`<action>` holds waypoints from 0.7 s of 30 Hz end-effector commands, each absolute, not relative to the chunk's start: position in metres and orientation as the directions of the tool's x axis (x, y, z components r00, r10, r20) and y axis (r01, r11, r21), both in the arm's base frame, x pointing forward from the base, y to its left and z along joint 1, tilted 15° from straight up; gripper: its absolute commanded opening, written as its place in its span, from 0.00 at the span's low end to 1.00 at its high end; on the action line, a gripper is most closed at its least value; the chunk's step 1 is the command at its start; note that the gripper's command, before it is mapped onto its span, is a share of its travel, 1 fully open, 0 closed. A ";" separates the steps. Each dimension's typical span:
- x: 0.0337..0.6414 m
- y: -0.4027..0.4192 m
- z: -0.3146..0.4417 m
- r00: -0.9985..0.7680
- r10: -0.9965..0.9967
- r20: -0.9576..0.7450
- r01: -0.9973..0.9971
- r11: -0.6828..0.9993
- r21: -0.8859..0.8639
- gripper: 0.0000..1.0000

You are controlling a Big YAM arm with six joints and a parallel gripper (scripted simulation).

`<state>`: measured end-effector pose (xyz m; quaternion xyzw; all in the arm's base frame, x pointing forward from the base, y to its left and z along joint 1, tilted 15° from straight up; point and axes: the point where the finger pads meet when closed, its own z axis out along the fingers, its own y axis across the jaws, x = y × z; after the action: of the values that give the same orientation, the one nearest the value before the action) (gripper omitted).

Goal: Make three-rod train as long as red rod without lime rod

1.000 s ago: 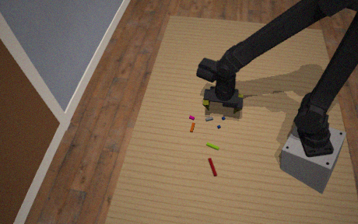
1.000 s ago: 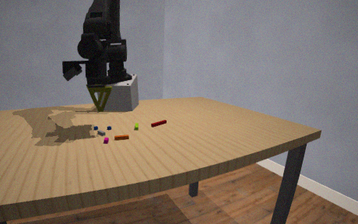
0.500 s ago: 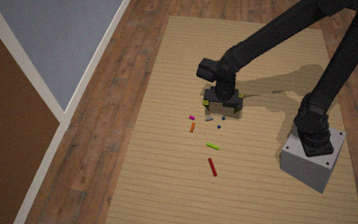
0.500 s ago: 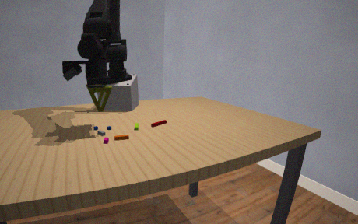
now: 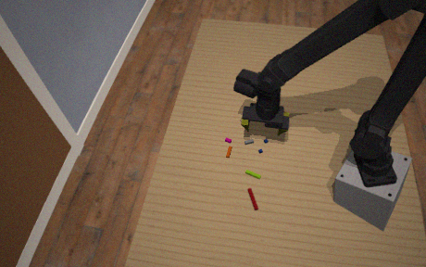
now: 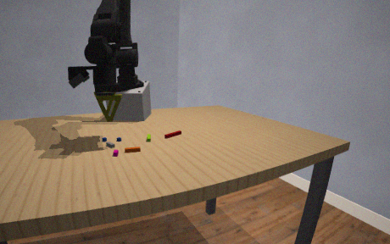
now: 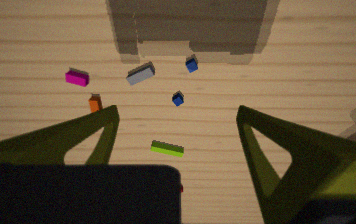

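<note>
Left of the spread jaws (image 5: 264,132) (image 6: 109,119), as seen from above, a short magenta rod (image 5: 228,140) (image 6: 115,153) (image 7: 77,78) lies on the table (image 5: 185,222) (image 6: 233,169) (image 7: 215,165). An orange rod (image 5: 229,152) (image 6: 132,149) (image 7: 95,103) is near it, a bit farther out from the jaws and turned roughly crosswise to it. Next along comes the grey rod (image 5: 249,142) (image 6: 110,145) (image 7: 140,75), closer in towards the jaws. The red rod (image 5: 253,199) (image 6: 173,135) (image 7: 181,188), whose length I'd want matched, lies well apart from them, the farthest out of the lot; only a sliver shows from the wrist. Between it and the jaws sits the lime rod (image 5: 253,174) (image 6: 148,138) (image 7: 167,149), slanted. Two little blue rods (image 5: 260,151) (image 6: 119,139) (image 7: 178,99) come next, one a touch nearer the jaws than the other. All seven lie separately, so no three make a train. Nothing is pinched; the jaws hang open above the wood. Well to their right, the arm stands on its grey block (image 5: 361,204) (image 6: 136,106).
</note>
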<state>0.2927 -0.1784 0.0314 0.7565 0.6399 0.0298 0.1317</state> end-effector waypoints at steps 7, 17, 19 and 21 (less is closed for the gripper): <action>0.293 -0.180 0.032 0.192 0.973 -0.127 0.956 -0.157 0.246 1.00; 0.330 -0.188 0.049 0.401 0.913 -0.069 0.887 -0.368 0.280 1.00; 0.338 -0.189 0.051 0.468 0.882 -0.047 0.853 -0.438 0.284 1.00; 0.338 -0.189 0.051 0.468 0.882 -0.047 0.853 -0.438 0.284 1.00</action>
<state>0.3190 -0.1850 0.0396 0.8237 0.5502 0.0468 0.1290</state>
